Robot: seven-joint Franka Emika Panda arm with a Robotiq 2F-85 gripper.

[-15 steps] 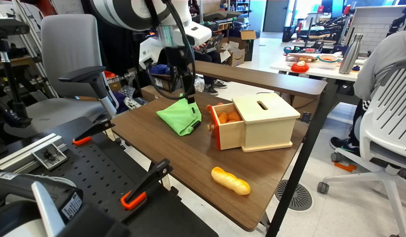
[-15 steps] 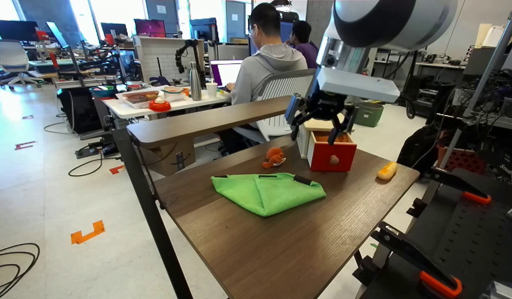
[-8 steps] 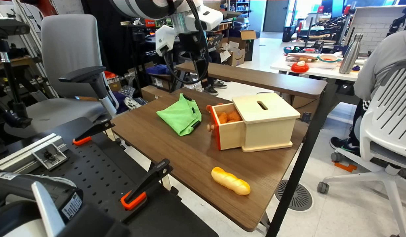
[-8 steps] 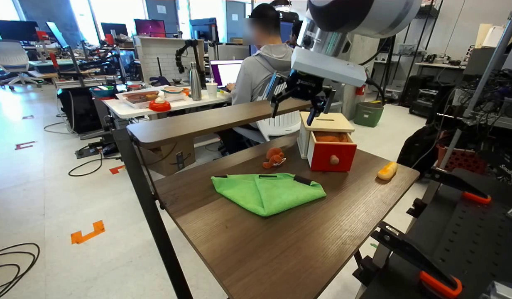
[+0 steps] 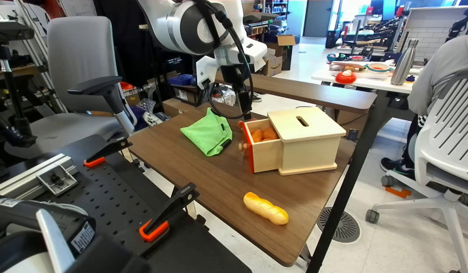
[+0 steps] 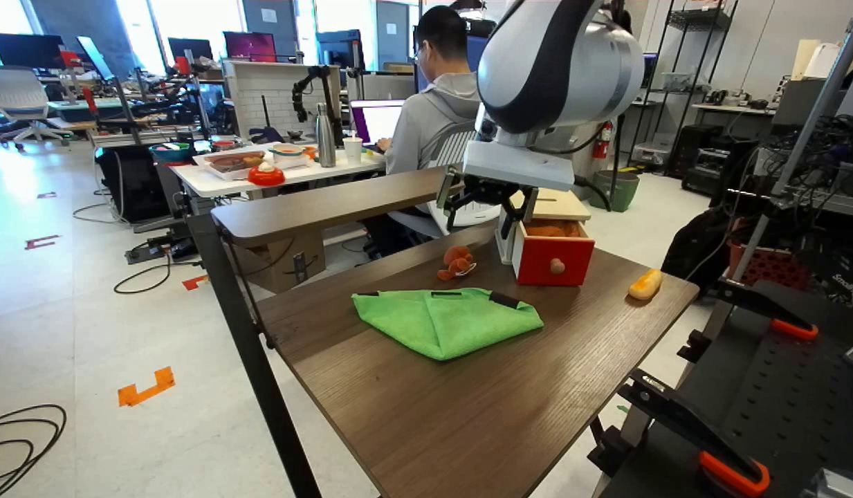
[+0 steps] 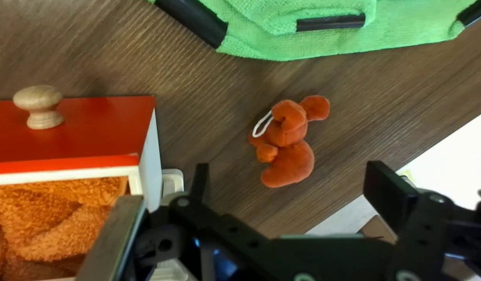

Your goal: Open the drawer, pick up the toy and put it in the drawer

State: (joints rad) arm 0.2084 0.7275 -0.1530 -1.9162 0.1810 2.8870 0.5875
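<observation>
Hovering over the far part of the brown worktop point(image 5: 207, 178) in both exterior views, at the end of the white arm point(image 5: 196, 34). Holding the 2 fingers point(image 7: 386, 191) wide apart, unclenched, with open space in between.

Looking down in the wrist view onto the orange toy point(image 7: 288, 142), lying on the worktop and framed left and right by the 2 fingers, close to the middle of the gap. Well clear of both tips, with bare wood visible to the left and right of the toy. Set a little beyond the tips in that view, on the side toward the green cloth point(image 6: 443, 325). Lower than the tips, too: in an exterior view, resting below the tip on the left, apart from it, near the far edge of the cloth and to the left of the drawer point(image 6: 552, 263). In an exterior view, mostly hidden behind the drawer of the pale wooden box point(image 5: 313, 151), showing as small orange bits past the red front.

Pulled open, as for the drawer: jutting from the box, with orange furry stuff point(image 7: 57, 218) inside, and placed to the left of toy and fingertips in the wrist view. Sharing the worktop with a yellow bread roll point(image 5: 266, 208), on the near side in an exterior view, well apart from the toy.
</observation>
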